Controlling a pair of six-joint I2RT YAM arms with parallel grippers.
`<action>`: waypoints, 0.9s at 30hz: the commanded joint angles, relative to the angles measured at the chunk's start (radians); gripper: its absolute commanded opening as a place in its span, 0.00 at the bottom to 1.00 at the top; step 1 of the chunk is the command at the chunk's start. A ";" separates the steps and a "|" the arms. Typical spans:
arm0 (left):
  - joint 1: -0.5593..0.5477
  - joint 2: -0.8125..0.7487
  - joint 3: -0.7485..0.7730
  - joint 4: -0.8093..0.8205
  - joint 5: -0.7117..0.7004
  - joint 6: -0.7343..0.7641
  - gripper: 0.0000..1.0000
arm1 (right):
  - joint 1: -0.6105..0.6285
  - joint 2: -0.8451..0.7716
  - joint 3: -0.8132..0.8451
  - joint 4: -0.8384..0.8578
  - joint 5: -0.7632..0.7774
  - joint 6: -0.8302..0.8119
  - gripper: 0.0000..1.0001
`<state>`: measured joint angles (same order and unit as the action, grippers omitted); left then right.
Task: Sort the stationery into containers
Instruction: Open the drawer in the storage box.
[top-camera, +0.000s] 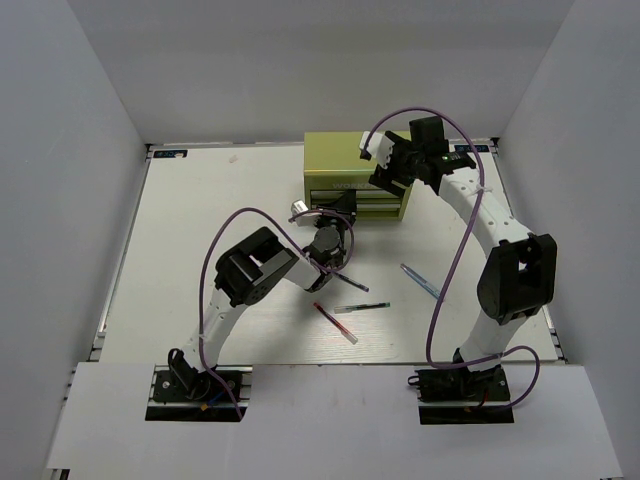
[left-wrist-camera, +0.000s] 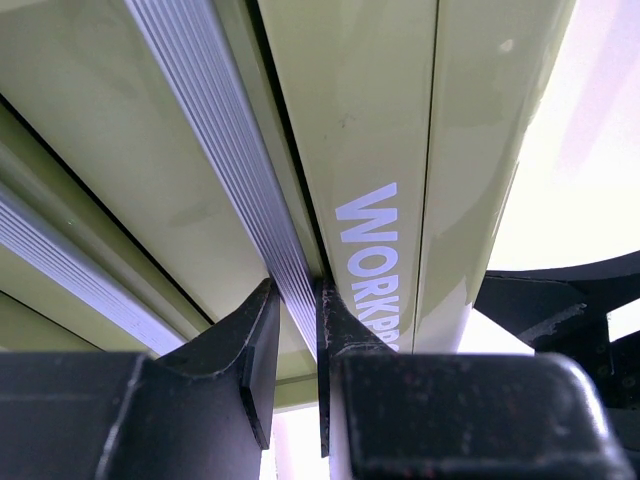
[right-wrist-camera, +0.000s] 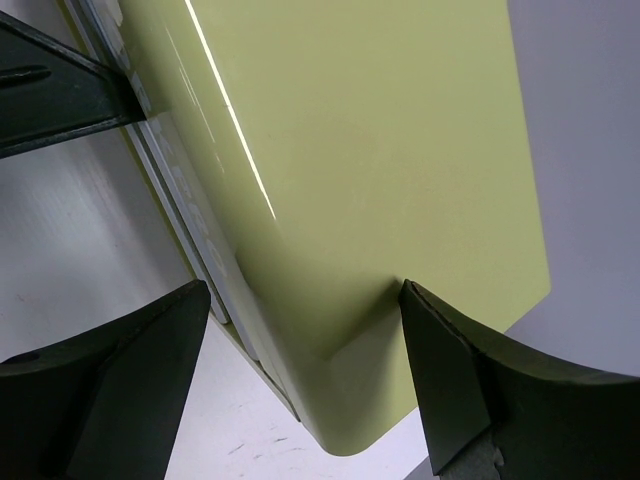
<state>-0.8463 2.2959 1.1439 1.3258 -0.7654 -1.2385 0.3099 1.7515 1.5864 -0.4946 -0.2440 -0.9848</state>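
Observation:
The olive-green cabinet stands at the back middle of the table. My left gripper is at its front face, shut on a ribbed silver drawer handle beside the white lettering. My right gripper hangs open over the cabinet's right top corner. One of its fingers touches the top and the other stands out in front of the drawers. Loose on the table lie a red pen, a green pen, a light blue pen and a dark pen.
Grey walls close in the white table on the left, back and right. Purple cables loop off both arms. The right arm's elbow stands over the table's right side, near the blue pen.

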 joint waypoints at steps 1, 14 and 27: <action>-0.004 -0.089 -0.038 0.483 -0.097 0.053 0.00 | -0.003 0.051 -0.006 -0.124 0.041 0.057 0.82; -0.022 -0.107 -0.056 0.483 -0.097 0.053 0.00 | -0.008 0.048 -0.013 -0.125 0.049 0.058 0.82; -0.040 -0.173 -0.159 0.483 -0.087 0.034 0.00 | -0.005 0.045 -0.026 -0.127 0.049 0.061 0.82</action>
<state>-0.8875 2.2246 1.0309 1.3399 -0.7868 -1.2400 0.3099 1.7569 1.5894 -0.4866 -0.2264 -0.9749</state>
